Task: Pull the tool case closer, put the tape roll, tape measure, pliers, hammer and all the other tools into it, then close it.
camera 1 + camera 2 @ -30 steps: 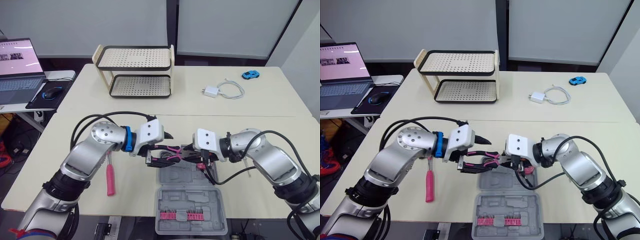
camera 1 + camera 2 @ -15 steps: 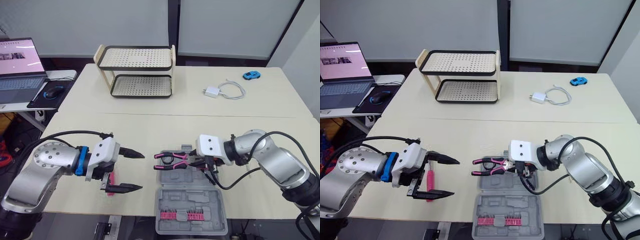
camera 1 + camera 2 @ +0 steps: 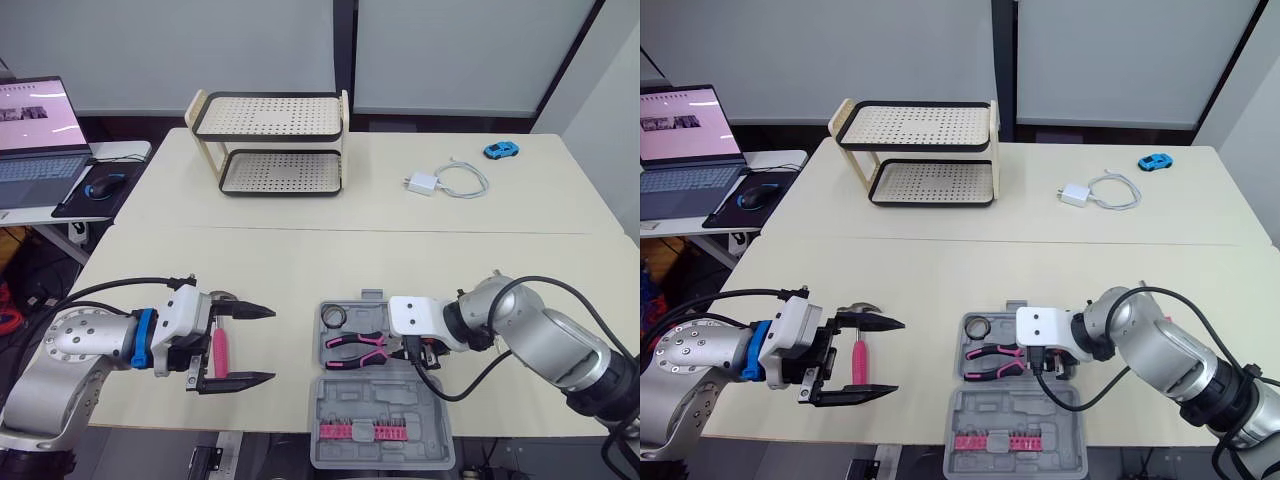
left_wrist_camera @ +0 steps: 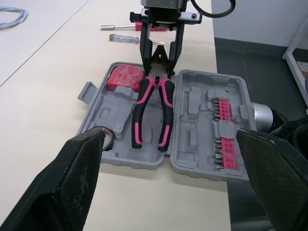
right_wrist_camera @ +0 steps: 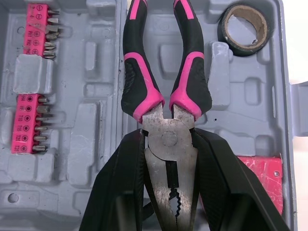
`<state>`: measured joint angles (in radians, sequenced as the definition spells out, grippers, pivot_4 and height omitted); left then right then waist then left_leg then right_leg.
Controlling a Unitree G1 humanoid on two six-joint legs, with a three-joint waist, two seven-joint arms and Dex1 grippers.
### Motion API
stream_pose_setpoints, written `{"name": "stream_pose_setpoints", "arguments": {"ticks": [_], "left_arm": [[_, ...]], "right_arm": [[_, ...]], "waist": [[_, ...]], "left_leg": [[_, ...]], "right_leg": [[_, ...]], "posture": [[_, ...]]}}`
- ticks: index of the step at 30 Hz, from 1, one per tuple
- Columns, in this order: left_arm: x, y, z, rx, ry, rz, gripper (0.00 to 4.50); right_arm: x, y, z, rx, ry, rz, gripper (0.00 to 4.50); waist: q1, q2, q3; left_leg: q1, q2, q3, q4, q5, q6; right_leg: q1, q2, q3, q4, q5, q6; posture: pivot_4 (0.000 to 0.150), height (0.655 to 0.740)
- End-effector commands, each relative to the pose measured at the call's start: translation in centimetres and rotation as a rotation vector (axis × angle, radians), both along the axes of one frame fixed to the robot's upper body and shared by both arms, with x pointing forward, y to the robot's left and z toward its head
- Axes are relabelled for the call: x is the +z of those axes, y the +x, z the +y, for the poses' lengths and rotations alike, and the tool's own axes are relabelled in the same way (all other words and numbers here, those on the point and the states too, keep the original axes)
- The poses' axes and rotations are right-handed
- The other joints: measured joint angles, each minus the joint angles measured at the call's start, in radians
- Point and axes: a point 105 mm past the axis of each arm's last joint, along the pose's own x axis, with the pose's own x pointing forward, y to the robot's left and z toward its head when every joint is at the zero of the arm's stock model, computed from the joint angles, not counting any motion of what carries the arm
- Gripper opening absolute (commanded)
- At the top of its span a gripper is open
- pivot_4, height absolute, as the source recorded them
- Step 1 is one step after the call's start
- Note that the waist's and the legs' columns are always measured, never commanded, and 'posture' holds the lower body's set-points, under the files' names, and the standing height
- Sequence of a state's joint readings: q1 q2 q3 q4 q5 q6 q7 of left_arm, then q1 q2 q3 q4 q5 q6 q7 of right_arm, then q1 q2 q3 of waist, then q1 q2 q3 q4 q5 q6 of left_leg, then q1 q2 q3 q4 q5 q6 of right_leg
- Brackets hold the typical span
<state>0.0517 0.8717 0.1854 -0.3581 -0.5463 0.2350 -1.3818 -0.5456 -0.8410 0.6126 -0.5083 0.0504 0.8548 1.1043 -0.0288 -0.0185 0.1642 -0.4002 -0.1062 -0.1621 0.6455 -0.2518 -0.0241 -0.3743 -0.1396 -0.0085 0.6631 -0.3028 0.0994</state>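
Pink-and-black-handled steel pliers [image 5: 166,96] are the job in hand. Your right gripper [image 5: 168,144] has its two black fingers clamped on the bare metal head, and the tool lies low in the far half of the open grey plastic tool case [image 3: 365,408]. I can't tell whether the handles are fully down in the moulded recess, so check that before you let go; a tool riding proud would likely stop the lid shutting. Lower until both handles rest flat. Then spread the fingers only enough to free the head and draw back along the tool's own line, toward your right, rather than lifting sideways and dragging it askew. Mind the red tape measure [image 4: 124,79] in the corner just beside the gripper. The black tape roll [image 3: 335,316] sits in the opposite far corner, near the handle ends.

The pliers' long axis runs left to right across the case, roughly parallel to the hinge between the two halves. The nose points to your right, into the gripper; the handles, slightly splayed, point to your left.

Your left gripper [image 3: 268,345] hangs wide open and empty over the pink-handled hammer [image 3: 858,360]. It lies on the pale table [image 3: 300,260] to the left of the case and apart from it, handle toward you, so it looks like the next pick
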Motion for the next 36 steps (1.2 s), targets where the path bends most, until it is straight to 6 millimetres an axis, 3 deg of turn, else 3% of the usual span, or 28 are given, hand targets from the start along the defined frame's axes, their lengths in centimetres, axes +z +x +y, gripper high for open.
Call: {"name": "stream_pose_setpoints", "arguments": {"ticks": [1,36], "left_arm": [[0.4,-0.4,0.0,-0.029,0.012,-0.039,4.50],[0.3,0.0,0.1,-0.077,0.023,-0.048,4.50]], "right_arm": [[1.2,0.4,0.5,-0.001,0.011,-0.054,1.20],[-0.8,1.1,2.0,-0.042,0.000,-0.047,1.20]], "waist": [[-0.001,0.000,0.000],[-0.002,0.000,0.000]], "left_leg": [[0.000,0.000,0.000,0.000,0.000,0.000],[0.000,0.000,0.000,0.000,0.000,0.000]], "right_leg": [[0.000,0.000,0.000,0.000,0.000,0.000],[-0.001,0.000,0.000,0.000,0.000,0.000]], "posture": [[0.150,0.7400],[0.150,0.7400]]}}
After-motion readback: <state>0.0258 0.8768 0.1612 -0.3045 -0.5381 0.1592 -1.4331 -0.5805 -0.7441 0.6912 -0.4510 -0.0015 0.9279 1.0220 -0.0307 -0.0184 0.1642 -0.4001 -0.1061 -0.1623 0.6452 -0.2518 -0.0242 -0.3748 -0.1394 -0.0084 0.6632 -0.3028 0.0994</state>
